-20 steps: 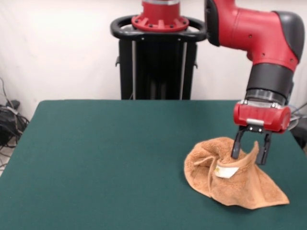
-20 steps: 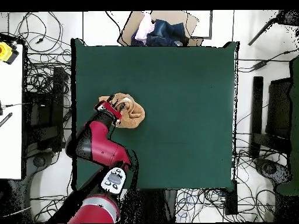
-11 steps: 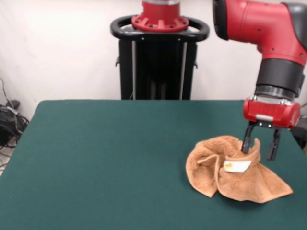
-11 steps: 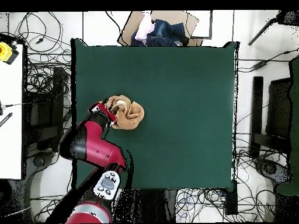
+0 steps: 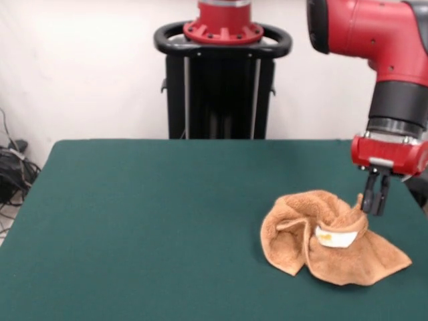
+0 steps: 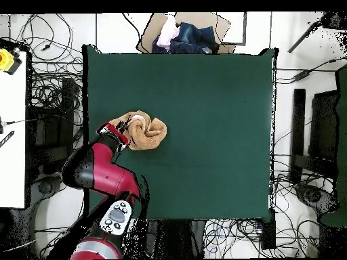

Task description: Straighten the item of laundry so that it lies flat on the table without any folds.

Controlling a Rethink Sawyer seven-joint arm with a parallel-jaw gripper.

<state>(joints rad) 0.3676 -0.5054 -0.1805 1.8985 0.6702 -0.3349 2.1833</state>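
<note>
The item of laundry [image 5: 301, 242], an orange-tan towel, lies crumpled and folded over itself near the right side of the green table [image 5: 147, 214]. Its white tag [image 5: 336, 238] shows on an upturned fold. My gripper [image 5: 375, 202] stands at the towel's right rear edge, fingers close together, just beside a raised peak of cloth. In the overhead view the towel [image 6: 148, 130] sits by the table's left edge [image 6: 203, 101], with the gripper [image 6: 122, 128] at its left side.
The table's right edge runs just beyond the gripper in the front view. An open box of clothes [image 6: 186, 34] sits past the table's top edge in the overhead view. Cables [image 5: 12, 167] lie on the floor around.
The gripper has moved right, toward the table's edge, and its fingers have gone from spread apart to closed beside the towel's edge. The towel has been drawn slightly right.
</note>
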